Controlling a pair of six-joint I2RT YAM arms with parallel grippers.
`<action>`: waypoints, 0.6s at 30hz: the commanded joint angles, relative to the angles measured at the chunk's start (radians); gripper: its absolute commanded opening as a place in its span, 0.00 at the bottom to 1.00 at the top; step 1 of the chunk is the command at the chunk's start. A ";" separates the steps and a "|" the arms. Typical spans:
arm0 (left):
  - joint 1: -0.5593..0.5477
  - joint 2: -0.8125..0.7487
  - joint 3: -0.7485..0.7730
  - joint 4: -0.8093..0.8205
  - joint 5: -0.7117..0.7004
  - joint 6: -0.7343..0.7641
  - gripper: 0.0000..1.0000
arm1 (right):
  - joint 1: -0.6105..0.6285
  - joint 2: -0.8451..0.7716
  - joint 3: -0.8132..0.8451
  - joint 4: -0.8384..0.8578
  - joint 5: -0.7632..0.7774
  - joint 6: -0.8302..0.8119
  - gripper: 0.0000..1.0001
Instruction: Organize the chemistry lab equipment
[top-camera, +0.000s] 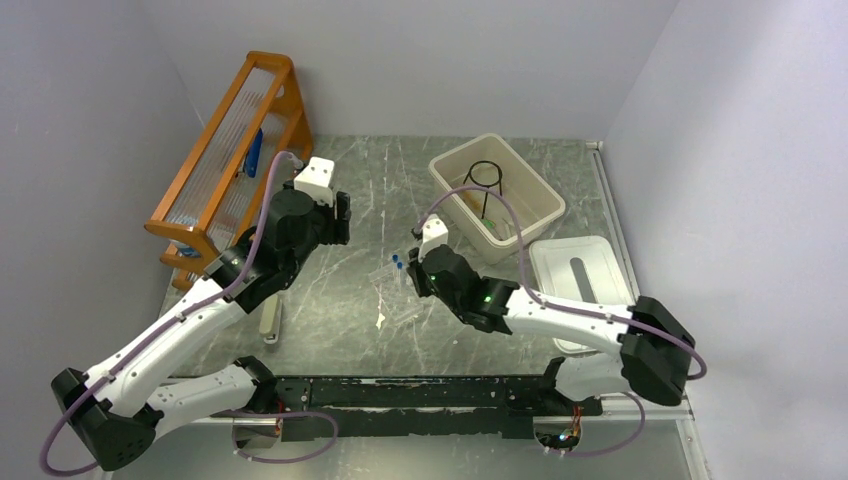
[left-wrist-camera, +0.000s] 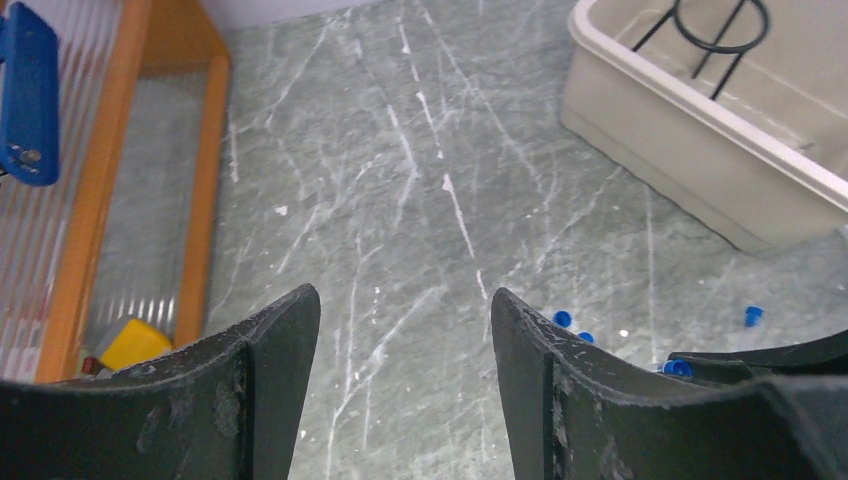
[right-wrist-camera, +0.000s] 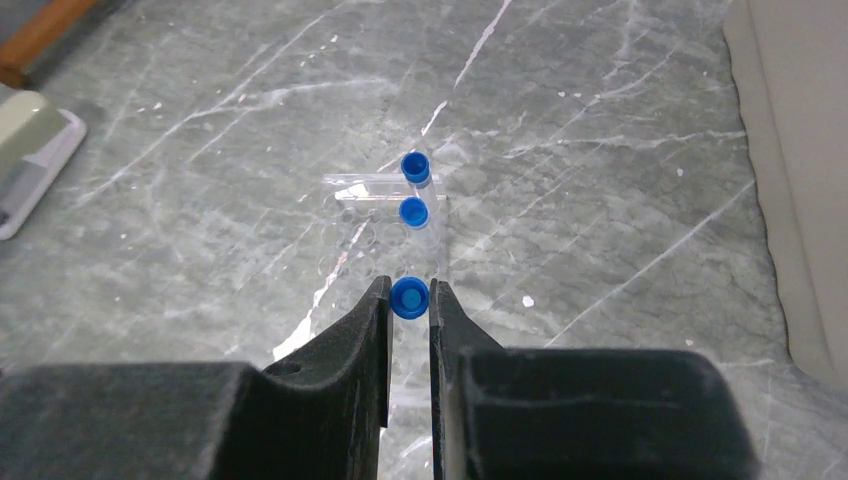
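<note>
Arms are bending in over the desk.
Right claw is pinching a blue-capped tube; left claw is hanging wide apart.

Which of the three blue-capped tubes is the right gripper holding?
The nearest blue-capped tube, clamped in the right gripper. The other two tubes stand in a clear rack, just beyond its fingertips.

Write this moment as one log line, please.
left gripper: open, empty | right gripper: shut on blue-capped tube | two more tubes: standing in clear rack
</note>
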 joint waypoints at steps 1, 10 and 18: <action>-0.004 0.012 0.003 -0.038 -0.096 0.007 0.67 | 0.012 0.057 -0.018 0.130 0.069 -0.037 0.04; -0.004 -0.001 -0.016 -0.030 -0.092 0.030 0.68 | 0.017 0.125 -0.037 0.227 0.060 -0.054 0.03; -0.004 -0.021 -0.029 -0.018 -0.090 0.028 0.68 | 0.017 0.167 -0.035 0.236 0.062 -0.040 0.03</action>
